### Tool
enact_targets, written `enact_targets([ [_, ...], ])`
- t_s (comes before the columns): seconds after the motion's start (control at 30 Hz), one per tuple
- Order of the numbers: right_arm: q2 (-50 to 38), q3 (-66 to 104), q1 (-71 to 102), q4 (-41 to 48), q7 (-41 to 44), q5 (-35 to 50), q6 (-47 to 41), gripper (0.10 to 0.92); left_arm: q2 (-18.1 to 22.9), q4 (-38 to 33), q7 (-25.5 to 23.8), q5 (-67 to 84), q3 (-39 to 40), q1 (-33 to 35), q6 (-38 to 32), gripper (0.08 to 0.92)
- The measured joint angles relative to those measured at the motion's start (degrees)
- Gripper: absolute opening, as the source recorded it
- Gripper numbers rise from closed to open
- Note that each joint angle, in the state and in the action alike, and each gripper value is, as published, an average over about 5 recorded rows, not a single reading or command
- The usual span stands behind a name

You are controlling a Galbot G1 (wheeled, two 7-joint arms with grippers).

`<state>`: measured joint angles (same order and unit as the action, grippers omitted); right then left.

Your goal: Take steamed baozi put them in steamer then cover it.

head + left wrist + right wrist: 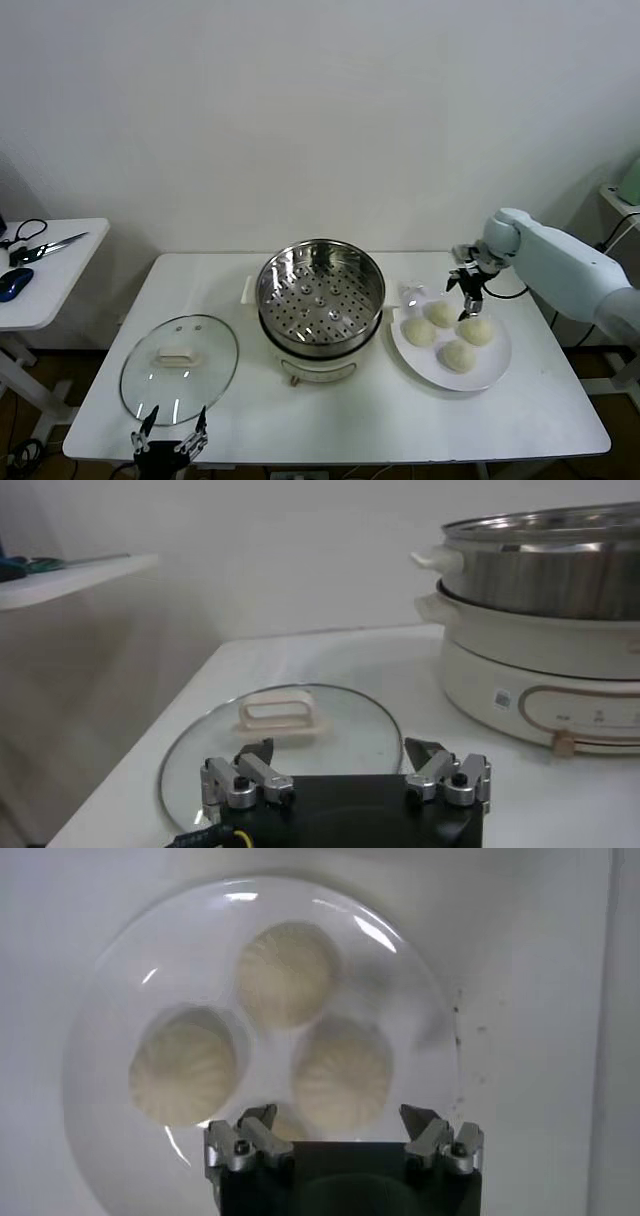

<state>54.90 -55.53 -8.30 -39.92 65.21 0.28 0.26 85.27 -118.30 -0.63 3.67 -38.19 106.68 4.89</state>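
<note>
The right gripper (468,291), jaws spread and empty, hovers above four pleated cream-white dough buns (287,973) on a glossy white plate (497,370), apparently lining up a first pick. The perforated stainless-steel steamer (320,296) sits uncovered mid-bench; its clear glass lid (179,367) lies flat before the idle left gripper (170,437), jaws open.

Plain white wall (320,110), white table (330,415), small white side table (55,285)
</note>
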Motion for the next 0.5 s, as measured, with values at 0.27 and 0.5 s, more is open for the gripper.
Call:
enact_targets([
  [0.27,2.1,3.1,2.1,2.7,-1.3,-1.1,0.0,0.819,-0.1,0.0,0.2,-0.3,0.0,0.2,-0.1,0.823],
  [0.5,3.1,4.1,3.0,3.9,-1.6,-1.9,0.0,0.777,-0.1,-0.1,0.6,-0.5,0.0,0.4,-0.1,0.823],
])
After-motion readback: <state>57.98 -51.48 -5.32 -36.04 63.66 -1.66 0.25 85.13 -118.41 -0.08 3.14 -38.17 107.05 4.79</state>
